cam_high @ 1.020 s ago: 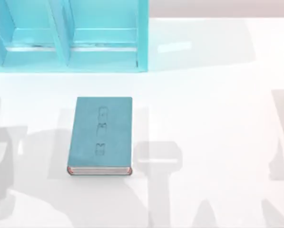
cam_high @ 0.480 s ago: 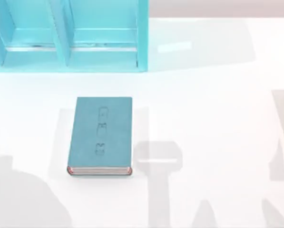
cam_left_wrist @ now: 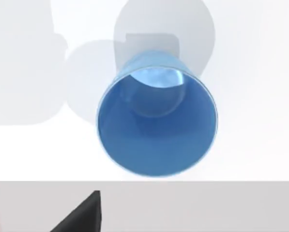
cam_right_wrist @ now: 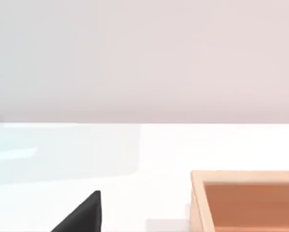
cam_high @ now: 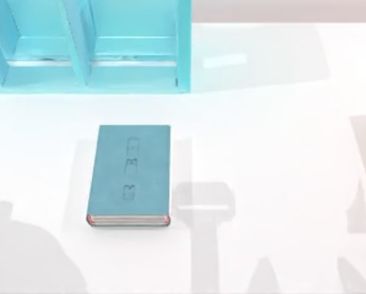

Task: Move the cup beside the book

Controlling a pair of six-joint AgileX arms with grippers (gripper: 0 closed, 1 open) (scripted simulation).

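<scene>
The left end effector [cam_left_wrist: 81, 215] shows as a dark wedge at the edge of the left wrist view, with the cup [cam_left_wrist: 157, 116] standing apart from it on the white counter [cam_left_wrist: 260, 121]; whether its fingers are apart or together cannot be told. It touches nothing visible. The right end effector [cam_right_wrist: 81, 215] appears the same way, as a dark wedge in the right wrist view, and its spread cannot be told either; it hangs clear of a tan wooden box [cam_right_wrist: 246, 200] whose open corner sits on the counter.

The cup is a blue translucent tumbler, round and handleless, standing upright with its mouth open toward the camera; its paler base shows through the wall. It casts a soft grey shadow onto the counter behind it.

From above, the book [cam_high: 130, 174] lies flat on the counter, teal cover up with faint embossed marks, its pinkish-white page edges facing away from the shelf unit [cam_high: 87, 46]. That light-cyan shelf unit stands behind the book, well apart from it. Grey shadows lie on the counter around the book.
</scene>
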